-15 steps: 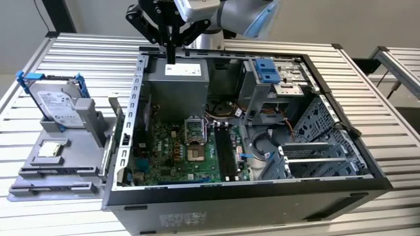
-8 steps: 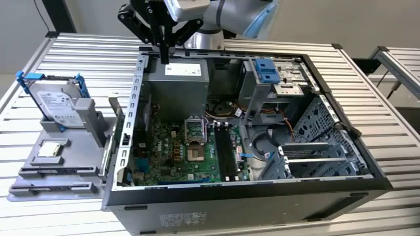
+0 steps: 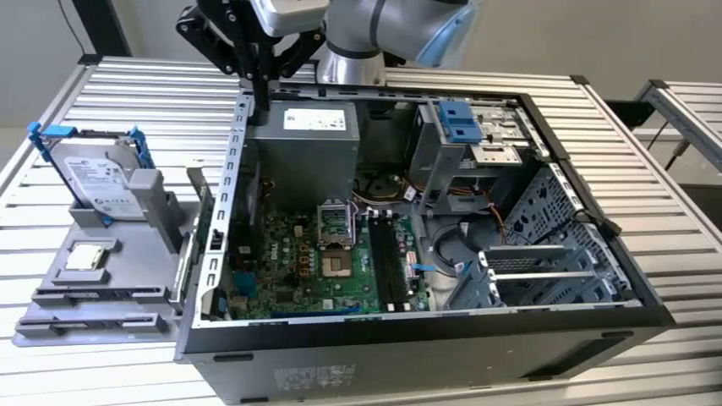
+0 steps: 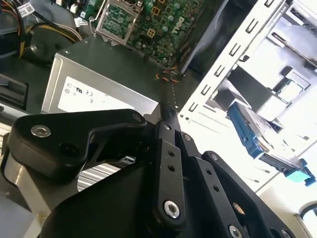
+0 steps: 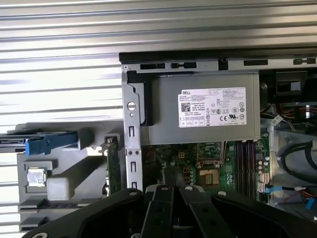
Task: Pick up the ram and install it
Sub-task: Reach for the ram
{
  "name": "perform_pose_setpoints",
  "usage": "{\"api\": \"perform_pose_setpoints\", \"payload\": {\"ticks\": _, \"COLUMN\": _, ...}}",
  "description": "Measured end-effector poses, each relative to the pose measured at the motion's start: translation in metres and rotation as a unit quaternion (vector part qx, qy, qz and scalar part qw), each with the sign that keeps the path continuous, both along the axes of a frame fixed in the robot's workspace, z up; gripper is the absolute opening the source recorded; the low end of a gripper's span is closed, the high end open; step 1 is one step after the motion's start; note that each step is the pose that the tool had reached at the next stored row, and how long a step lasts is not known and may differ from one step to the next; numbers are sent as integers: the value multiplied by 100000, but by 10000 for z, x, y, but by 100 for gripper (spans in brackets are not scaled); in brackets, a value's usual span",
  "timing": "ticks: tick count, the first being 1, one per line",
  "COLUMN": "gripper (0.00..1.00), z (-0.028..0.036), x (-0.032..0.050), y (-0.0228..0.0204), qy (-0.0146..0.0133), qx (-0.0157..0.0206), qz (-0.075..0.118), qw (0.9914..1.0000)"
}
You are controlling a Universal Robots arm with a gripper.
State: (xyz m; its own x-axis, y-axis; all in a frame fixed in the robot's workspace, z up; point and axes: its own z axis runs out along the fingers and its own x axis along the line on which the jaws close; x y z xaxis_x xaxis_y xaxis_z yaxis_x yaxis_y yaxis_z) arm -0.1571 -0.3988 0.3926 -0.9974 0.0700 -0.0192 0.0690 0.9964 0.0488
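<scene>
Ram (image 5: 110, 166) is not yet picked up. Pincer (image 3: 262, 83), closed and empty, hovers above the power supply (image 5: 166, 124); grasping likely calls for opening it and a narrow drop.

1 worktable (image 3: 631, 178), pale ribbed metal slats, framed at the edges; glares near white under strong light in the first wrist view. 1 further table (image 3: 691, 106) of like slats at the exterior view's right, set apart by a dark gap. Plain grey wall (image 3: 564, 34) behind. 1 dark upright post (image 3: 104, 24) at the exterior view's left.
</scene>
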Motion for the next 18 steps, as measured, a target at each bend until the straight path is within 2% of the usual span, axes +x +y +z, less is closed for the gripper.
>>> {"api": "perform_pose_setpoints", "payload": {"ticks": 18, "gripper": 0, "z": 1, "x": -472, "y": 0, "qy": -37, "qx": 5, "qz": 64, "qw": 100000}}
